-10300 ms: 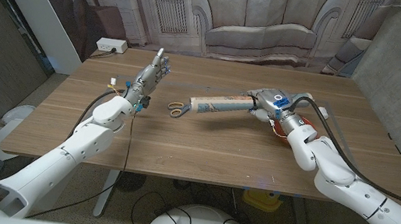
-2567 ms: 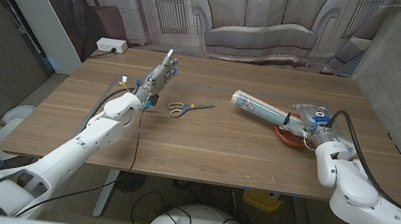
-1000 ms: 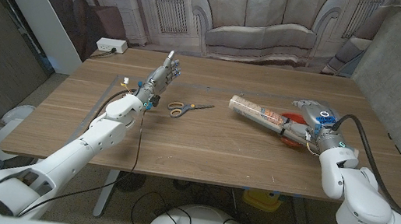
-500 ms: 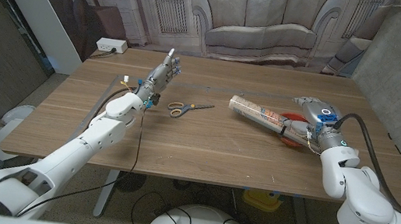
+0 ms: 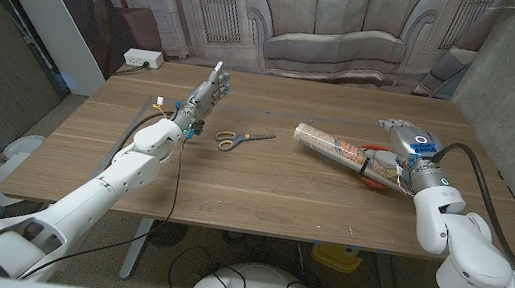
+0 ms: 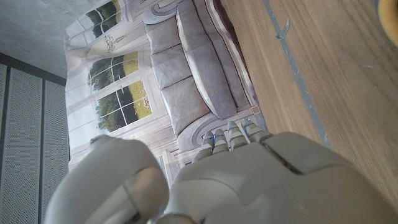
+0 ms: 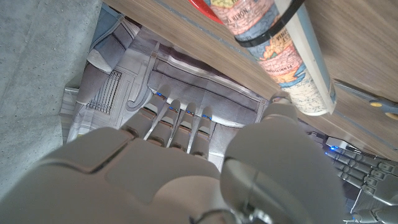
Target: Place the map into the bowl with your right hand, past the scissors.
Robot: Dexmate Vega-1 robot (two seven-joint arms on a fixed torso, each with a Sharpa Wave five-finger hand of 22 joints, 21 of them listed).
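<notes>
Map [image 5: 338, 147] rolled, long axis diagonal: far-left end toward scissors [image 5: 240, 139], near-right end past bowl [image 5: 374, 177].

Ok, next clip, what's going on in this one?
A two-armed robot is putting a rolled map into a red bowl on the right side of the wooden table. The map now lies with one end past the bowl and the other pointing toward the scissors at mid-table. The right hand is beside the bowl, fingers apart, holding nothing. The left hand is raised near the scissors, also holding nothing.
</notes>
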